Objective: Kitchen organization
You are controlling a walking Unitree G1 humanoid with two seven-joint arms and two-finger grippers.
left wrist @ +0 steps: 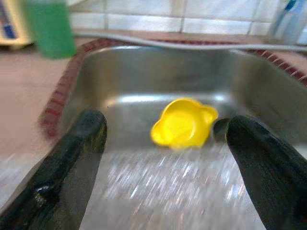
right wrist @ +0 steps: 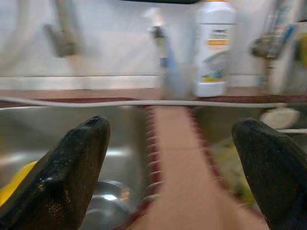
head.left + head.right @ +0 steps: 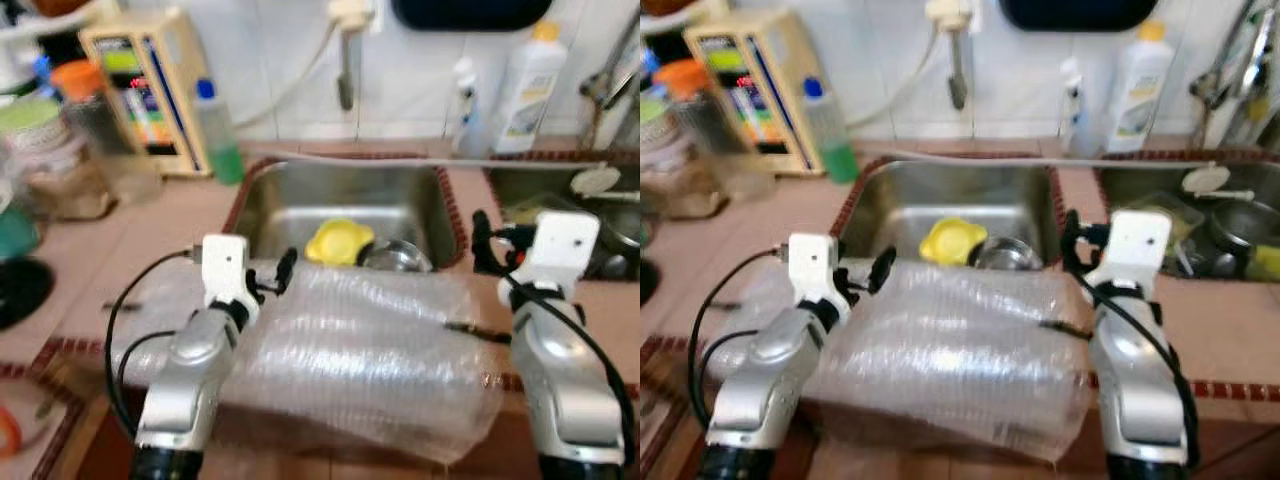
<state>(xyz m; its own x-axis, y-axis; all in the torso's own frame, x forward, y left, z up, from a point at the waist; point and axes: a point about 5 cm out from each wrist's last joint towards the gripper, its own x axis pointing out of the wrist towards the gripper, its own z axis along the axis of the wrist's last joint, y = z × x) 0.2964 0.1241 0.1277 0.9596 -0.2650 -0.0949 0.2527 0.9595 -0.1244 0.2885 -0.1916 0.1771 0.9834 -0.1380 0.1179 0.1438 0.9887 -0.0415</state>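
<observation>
Left gripper (image 3: 270, 283) wide over clear bubble wrap | right gripper (image 3: 490, 245) wide, empty, at wrap's right end | squeeze both ends evenly, lift level, avoid near steel sink (image 3: 340, 195)

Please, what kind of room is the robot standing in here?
Most likely a home kitchen: a steel double sink set in a tiled counter, a white detergent bottle against the wall, and a yellow dish in the basin.
</observation>
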